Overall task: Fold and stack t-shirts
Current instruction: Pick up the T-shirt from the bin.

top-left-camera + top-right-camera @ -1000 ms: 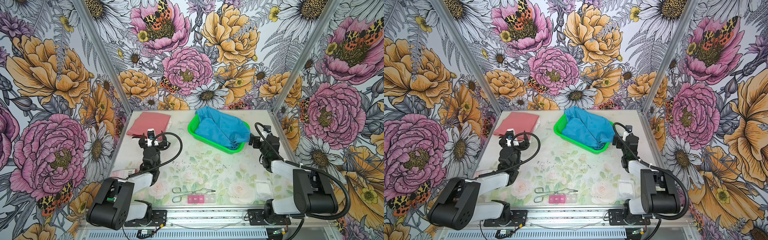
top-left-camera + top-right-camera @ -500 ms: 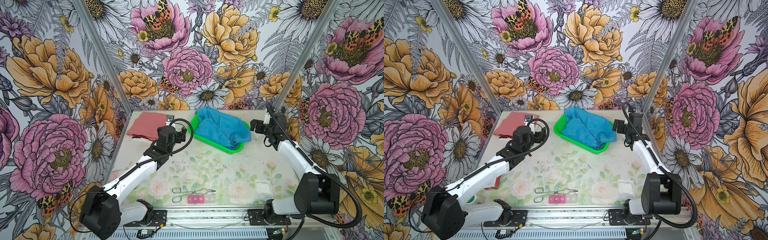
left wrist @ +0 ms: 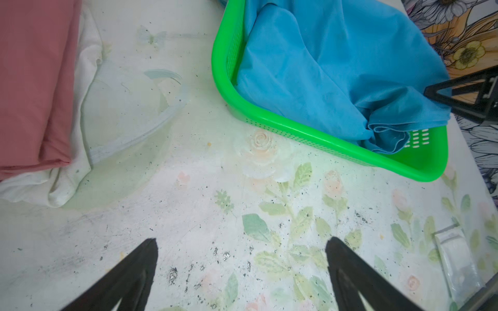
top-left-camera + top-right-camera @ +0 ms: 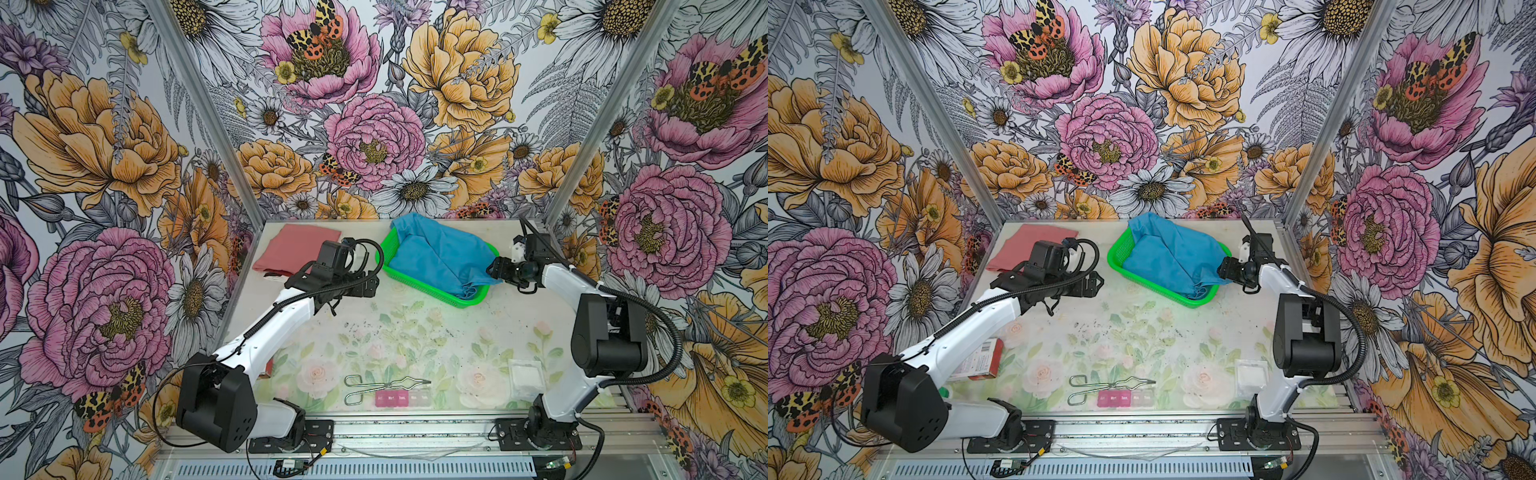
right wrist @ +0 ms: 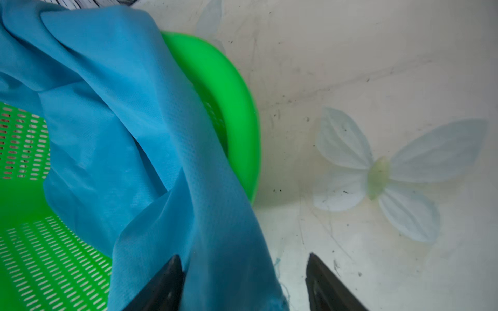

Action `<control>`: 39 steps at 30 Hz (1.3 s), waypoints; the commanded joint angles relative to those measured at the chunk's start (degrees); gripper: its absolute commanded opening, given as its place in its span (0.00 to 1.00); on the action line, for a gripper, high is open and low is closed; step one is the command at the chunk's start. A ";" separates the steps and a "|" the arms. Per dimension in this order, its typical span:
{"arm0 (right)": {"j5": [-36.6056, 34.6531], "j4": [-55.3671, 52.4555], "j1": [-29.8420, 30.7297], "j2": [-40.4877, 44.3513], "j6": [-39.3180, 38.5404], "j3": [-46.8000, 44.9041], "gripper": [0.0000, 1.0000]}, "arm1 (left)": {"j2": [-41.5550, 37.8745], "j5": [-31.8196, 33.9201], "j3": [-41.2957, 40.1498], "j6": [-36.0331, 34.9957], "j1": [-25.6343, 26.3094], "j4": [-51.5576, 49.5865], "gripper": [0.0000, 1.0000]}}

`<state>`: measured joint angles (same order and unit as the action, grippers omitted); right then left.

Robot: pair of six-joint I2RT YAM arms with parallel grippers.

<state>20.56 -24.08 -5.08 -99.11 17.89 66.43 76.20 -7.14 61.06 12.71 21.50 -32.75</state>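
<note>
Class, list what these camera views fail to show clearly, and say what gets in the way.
- Whatever lies under the blue shirt in the green basket: covered by the shirt, every view.
- Pill box lettering: too small in both top views.
- Red box: partly hidden behind the left arm in a top view.
- White shirt: mostly under the pink shirt, left wrist view.

Overhead stereo pair, close wrist views

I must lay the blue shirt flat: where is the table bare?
The middle of the table is bare, between green basket, tongs and left arm. Crowded: far edge (pink shirt, basket), near edge (tongs, pill box, gauze).
</note>
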 commanded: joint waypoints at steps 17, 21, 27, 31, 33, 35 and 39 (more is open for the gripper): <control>-7.42 -6.83 -0.85 9.54 -1.69 8.67 0.00 | -9.79 -14.11 -8.96 9.32 -10.84 12.16 0.99; -9.41 -9.63 -5.33 9.80 -1.55 14.07 0.00 | -8.41 -16.95 -9.32 11.53 -11.02 15.26 0.99; -1.62 -10.20 -4.58 12.46 -4.87 25.62 0.00 | -8.26 -28.38 -12.85 18.35 -10.95 30.23 0.99; 3.03 -10.25 1.58 14.28 -7.89 31.85 0.00 | -7.45 -35.25 -14.09 24.85 -10.93 40.81 0.99; 6.36 -10.12 4.68 14.64 -7.87 34.30 0.00 | -7.06 -35.93 -13.55 25.61 -10.75 41.53 0.99; 8.70 -10.25 8.23 14.89 -7.96 36.55 0.00 | -7.41 -35.91 -13.12 25.87 -10.97 41.54 0.99; 13.93 -10.37 16.73 14.65 -7.53 40.68 0.00 | -10.46 -25.74 -10.51 21.05 -11.06 31.02 0.99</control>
<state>28.56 -34.50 8.40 -85.30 10.87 104.25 68.25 -38.35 47.64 36.07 10.81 3.36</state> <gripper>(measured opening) 0.047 0.986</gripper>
